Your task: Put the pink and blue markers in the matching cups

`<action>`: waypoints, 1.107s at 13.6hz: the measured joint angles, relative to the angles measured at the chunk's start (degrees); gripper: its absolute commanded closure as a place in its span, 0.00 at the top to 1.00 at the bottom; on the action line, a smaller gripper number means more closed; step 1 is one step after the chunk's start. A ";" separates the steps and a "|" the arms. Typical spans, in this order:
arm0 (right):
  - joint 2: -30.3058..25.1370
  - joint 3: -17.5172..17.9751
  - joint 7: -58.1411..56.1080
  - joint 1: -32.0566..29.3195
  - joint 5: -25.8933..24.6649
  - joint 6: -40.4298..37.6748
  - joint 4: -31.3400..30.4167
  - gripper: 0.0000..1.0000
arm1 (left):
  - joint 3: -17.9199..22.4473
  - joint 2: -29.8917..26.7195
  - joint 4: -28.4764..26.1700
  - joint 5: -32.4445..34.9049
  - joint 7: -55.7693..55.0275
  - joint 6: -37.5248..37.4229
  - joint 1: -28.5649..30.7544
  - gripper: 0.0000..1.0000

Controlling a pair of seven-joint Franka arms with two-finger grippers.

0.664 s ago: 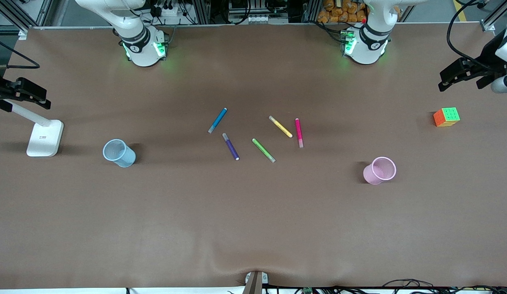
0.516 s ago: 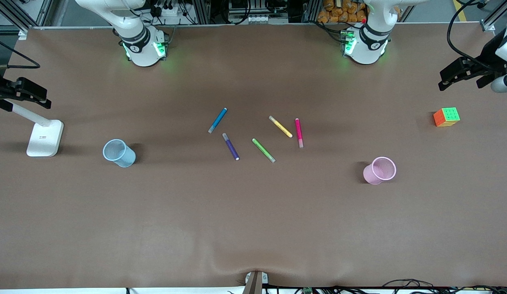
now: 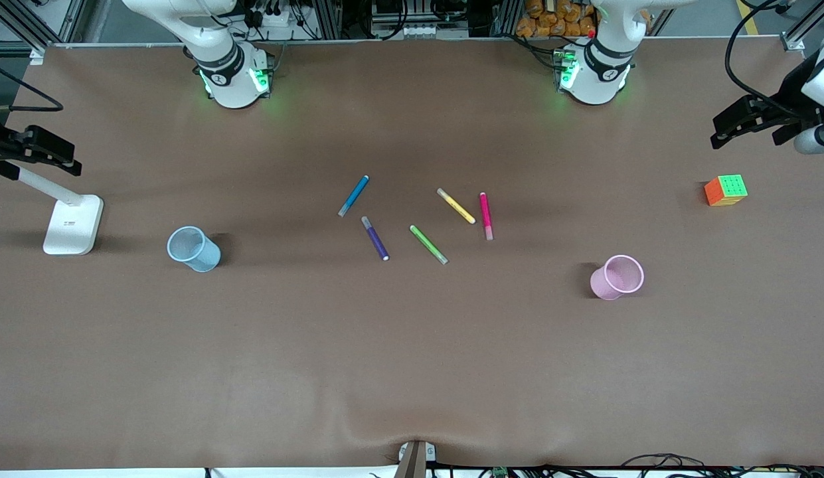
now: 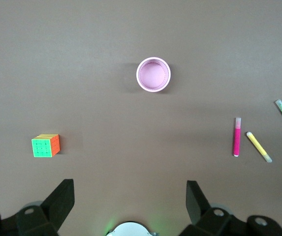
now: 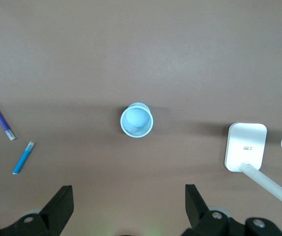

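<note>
The pink marker (image 3: 485, 216) lies mid-table beside a yellow pen; it also shows in the left wrist view (image 4: 237, 137). The blue marker (image 3: 353, 196) lies at the right arm's end of the pen cluster and shows in the right wrist view (image 5: 23, 158). The pink cup (image 3: 617, 277) stands upright toward the left arm's end, also seen from above (image 4: 153, 74). The blue cup (image 3: 193, 248) stands upright toward the right arm's end (image 5: 137, 120). My left gripper (image 4: 130, 189) is open and empty, high over the table's end (image 3: 750, 119). My right gripper (image 5: 129, 194) is open and empty, high over the other end (image 3: 33, 149).
A purple pen (image 3: 375, 238), a green pen (image 3: 428, 244) and a yellow pen (image 3: 456, 206) lie among the markers. A colour cube (image 3: 726, 190) sits near the left arm's end. A white stand (image 3: 73, 226) is beside the blue cup at the right arm's end.
The right arm's hand has drifted very slightly. Nothing on the table has moved.
</note>
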 measured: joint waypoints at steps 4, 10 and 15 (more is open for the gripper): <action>0.06 -0.01 0.00 -0.14 0.00 0.00 0.00 1.00 | -0.04 0.66 0.05 -0.11 0.00 -0.41 -0.03 1.00; 0.16 -0.07 0.00 -0.30 0.00 0.00 0.00 1.00 | -0.14 0.73 0.07 -0.20 0.00 -0.98 -0.12 1.00; 0.20 -0.16 0.00 -0.46 0.00 0.00 0.00 1.00 | -0.24 0.73 0.07 -0.21 0.00 -1.75 -0.15 1.00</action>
